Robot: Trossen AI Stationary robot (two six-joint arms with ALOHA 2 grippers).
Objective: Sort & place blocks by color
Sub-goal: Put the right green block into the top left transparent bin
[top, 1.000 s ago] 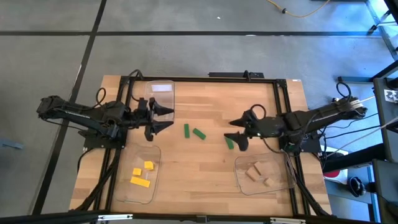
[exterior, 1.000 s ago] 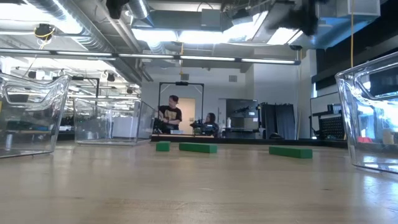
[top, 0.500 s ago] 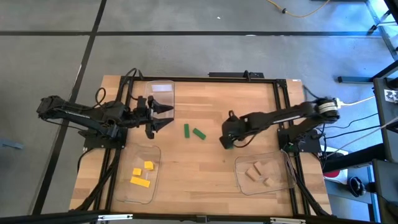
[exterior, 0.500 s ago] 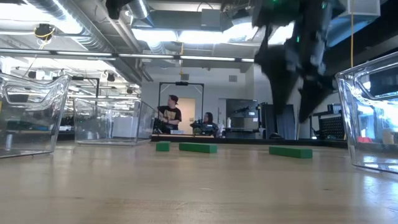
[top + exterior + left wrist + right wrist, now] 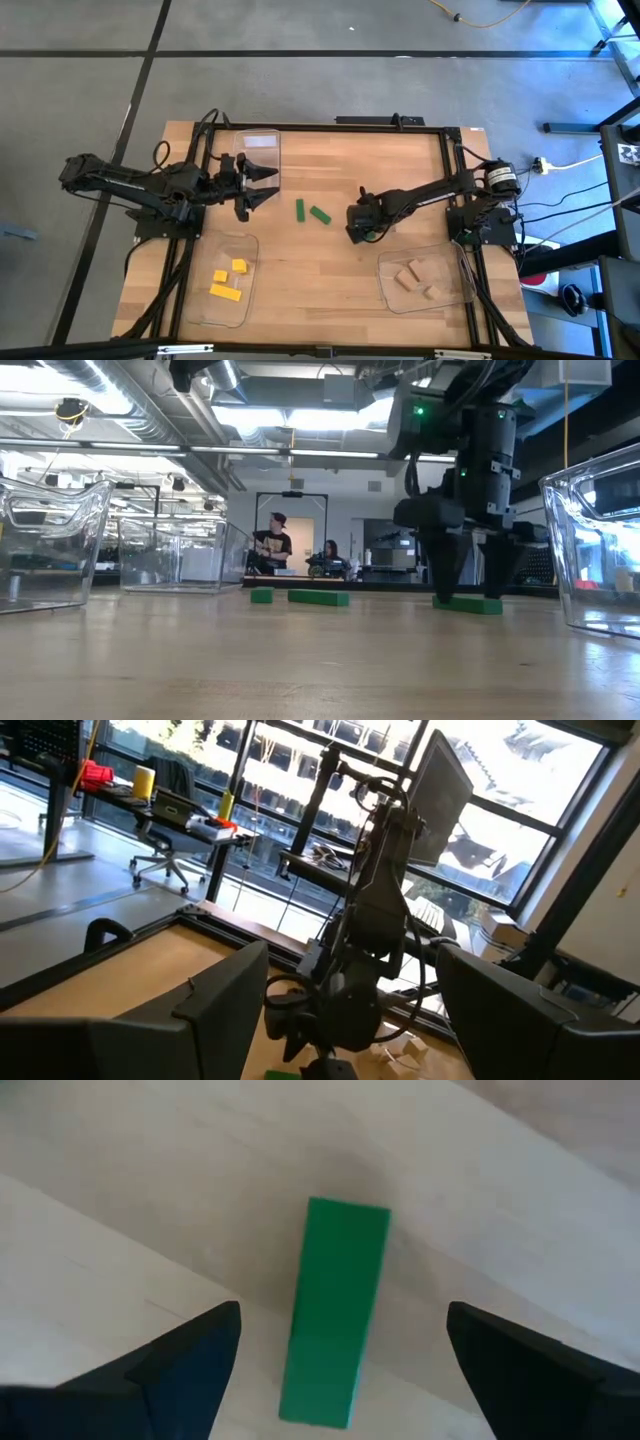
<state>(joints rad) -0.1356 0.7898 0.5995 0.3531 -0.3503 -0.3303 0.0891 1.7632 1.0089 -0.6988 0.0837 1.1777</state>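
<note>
A green bar [image 5: 335, 1310] lies flat on the table's wood, also in the low view [image 5: 467, 604] and half hidden under the arm in the high view [image 5: 370, 235]. My right gripper [image 5: 342, 1308] points down over it, open, with one finger on each long side and wood showing in both gaps [image 5: 470, 598]. Two more green blocks [image 5: 299, 209] [image 5: 320, 214] lie to its left near the table's middle. My left gripper [image 5: 268, 186] hovers open beside the far-left tray. Yellow blocks [image 5: 228, 278] and tan blocks [image 5: 414, 279] rest in their trays.
Three clear plastic trays stand on the table: one at the far left [image 5: 258, 148], one near left [image 5: 243, 310] with the yellow blocks, one near right [image 5: 385, 290] with the tan ones. Bare wood lies between the near trays. People sit in the room beyond the table [image 5: 275, 545].
My right gripper has come down, tipping from nearly level to pointing down. Its open fingers now stand on either side of the rightmost green bar. The blocks have stayed where they were.
</note>
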